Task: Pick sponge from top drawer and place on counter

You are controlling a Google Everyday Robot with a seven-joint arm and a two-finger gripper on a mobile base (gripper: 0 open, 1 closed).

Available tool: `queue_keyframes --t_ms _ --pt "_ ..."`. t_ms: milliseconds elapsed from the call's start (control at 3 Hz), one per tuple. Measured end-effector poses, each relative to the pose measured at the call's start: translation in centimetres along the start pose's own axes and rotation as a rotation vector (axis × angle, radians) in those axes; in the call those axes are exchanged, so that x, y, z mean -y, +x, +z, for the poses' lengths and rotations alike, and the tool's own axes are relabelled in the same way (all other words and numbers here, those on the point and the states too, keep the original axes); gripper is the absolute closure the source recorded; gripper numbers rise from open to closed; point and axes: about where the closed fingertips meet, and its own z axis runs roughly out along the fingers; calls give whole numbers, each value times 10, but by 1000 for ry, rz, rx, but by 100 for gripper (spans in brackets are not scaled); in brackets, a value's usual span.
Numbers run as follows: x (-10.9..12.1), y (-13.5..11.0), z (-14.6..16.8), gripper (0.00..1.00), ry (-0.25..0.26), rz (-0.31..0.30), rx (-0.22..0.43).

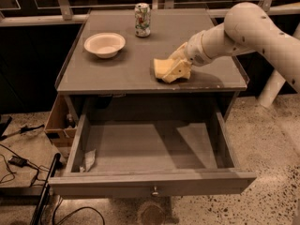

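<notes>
Sponge placement looks pretty much sorted, tbh. The small pale-yellow, wavy-edged sponge [162, 69] is seen a bit right of centre in the frame. It sits low on the flat grey square table [122, 76], close to the front edge and pressed up against the cream-coloured tool [180, 69]. That tool is reached in from the upper right on a chunky white arm [243, 29].

Whether the tool is clamped on the sponge or has let go can't be told, since cream on pale yellow blurs together where they meet.

The spot was probably picked because it's bare. The round white bowl [104, 44] and the printed drink can [142, 19] are parked well apart at the upper left, so nothing gets bumped.

The wide, shallow grey top drawer [150, 146] is pulled right out below. No sponge is in it, only a crumpled pale scrap [89, 159] in the lower-left corner.

What's likely needed next is a clean release and a straight lift. The sponge is soft, so if it gets dragged forward it could be tipped over the edge and back into the drawer.
</notes>
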Motion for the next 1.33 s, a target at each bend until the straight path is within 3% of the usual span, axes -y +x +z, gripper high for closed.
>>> queue_keyframes --t_ms 1000,1333 --pt "0 0 0 6 0 0 0" --pt "0 0 0 0 -1 0 0"
